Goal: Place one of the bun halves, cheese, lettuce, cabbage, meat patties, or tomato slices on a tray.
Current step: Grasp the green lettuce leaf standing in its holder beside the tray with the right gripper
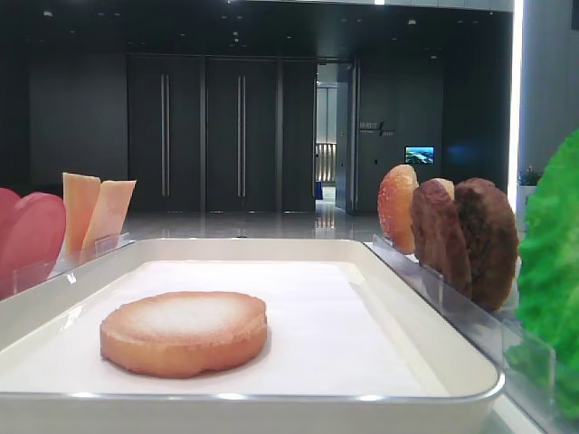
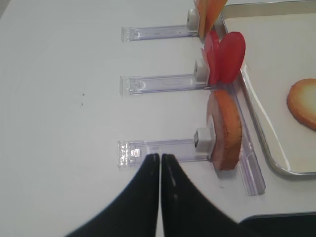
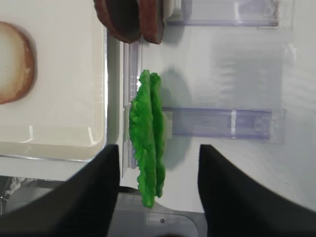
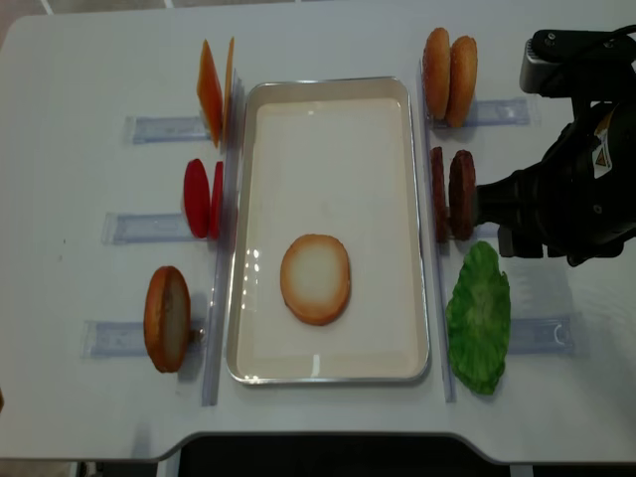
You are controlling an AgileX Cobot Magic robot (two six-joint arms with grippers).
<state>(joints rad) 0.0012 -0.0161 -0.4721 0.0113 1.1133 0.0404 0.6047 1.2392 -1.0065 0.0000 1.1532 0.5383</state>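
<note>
One bun half (image 4: 315, 278) lies flat on the white tray (image 4: 328, 149). The green lettuce (image 3: 148, 123) stands on edge in a clear holder to the right of the tray. My right gripper (image 3: 158, 149) is open, with its black fingers (image 3: 106, 173) either side of the leaf's near end and not touching it. Over the bare table left of the tray, my left gripper (image 2: 160, 157) is shut on nothing. Its tips are away from a clear holder (image 2: 163, 148) that keeps another bun half (image 2: 224, 131) upright.
Left of the tray stand cheese slices (image 4: 214, 89) and tomato slices (image 4: 202, 197) in clear holders. On the right are two bun halves (image 4: 449, 75) and two meat patties (image 4: 452, 194). The right arm (image 4: 576, 189) hangs over the table's right side.
</note>
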